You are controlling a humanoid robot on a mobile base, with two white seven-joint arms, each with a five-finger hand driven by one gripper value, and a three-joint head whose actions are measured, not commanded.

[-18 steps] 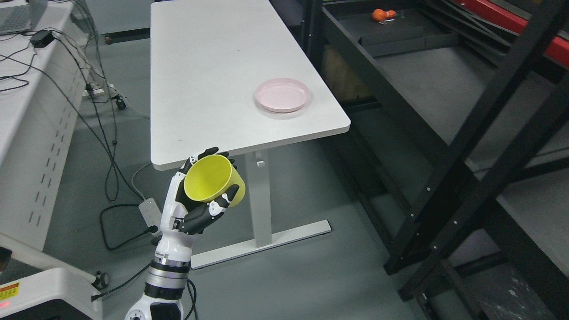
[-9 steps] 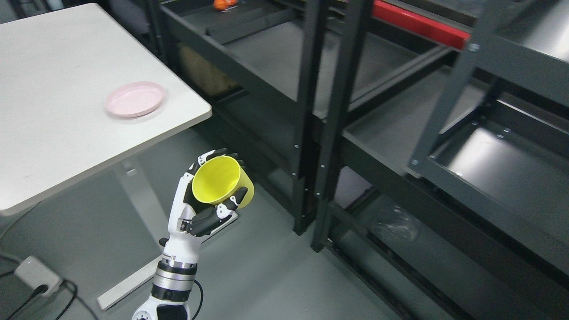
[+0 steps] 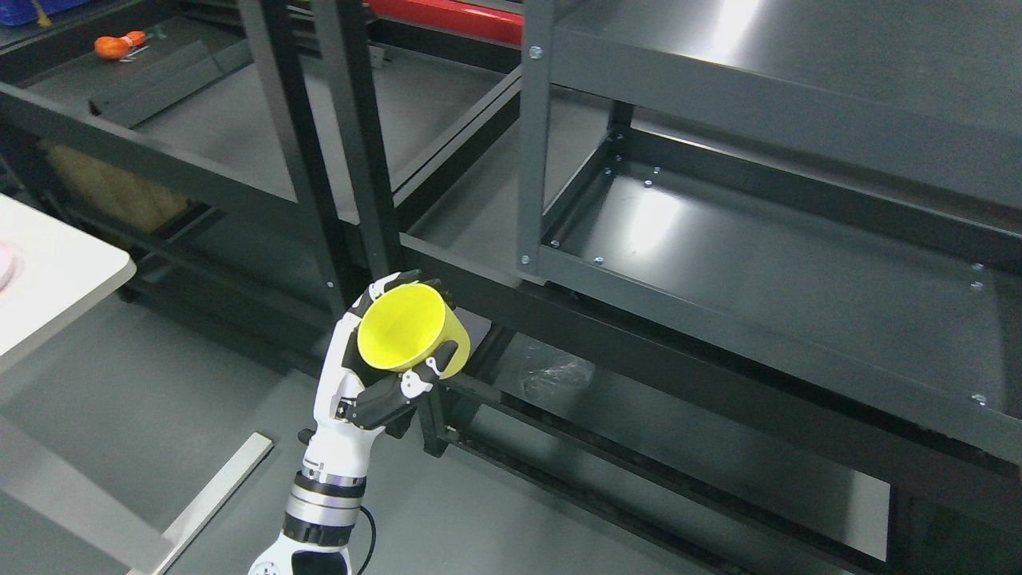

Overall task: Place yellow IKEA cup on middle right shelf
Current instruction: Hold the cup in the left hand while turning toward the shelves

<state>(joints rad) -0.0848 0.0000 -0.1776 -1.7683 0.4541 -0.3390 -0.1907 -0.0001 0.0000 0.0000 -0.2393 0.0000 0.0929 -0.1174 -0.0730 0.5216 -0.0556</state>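
Where the white forearm rises from the bottom edge left of the middle, left hand [image 3: 367, 375] wrapped around yellow cup [image 3: 411, 329], black fingers [image 3: 391, 399] curled under and behind its wall, thumb pressed on the near side by the rim. Cup tilted, open mouth turned up and to the left, inside bare. Held in the air above the grey floor [image 3: 144, 383], in front of the dark metal shelving [image 3: 718, 319], close to its front beam but not on any board. Just right of the cup, crinkled clear plastic [image 3: 555, 371] lying on the lowest level. Up and right, the middle right shelf [image 3: 798, 255], a wide dark board with a bright glare patch near its left rear corner and small bolts along the frame. Above that, another board [image 3: 758, 48] with a glare spot. Left of the cup, two black uprights [image 3: 343, 144] side by side. Far upper left, a small orange object [image 3: 116, 45] on a rear shelf, a red beam [image 3: 447, 9] along the top edge. At the left edge, the corner of a white table [image 3: 56, 287], its pale foot bar [image 3: 215, 487] on the floor below.
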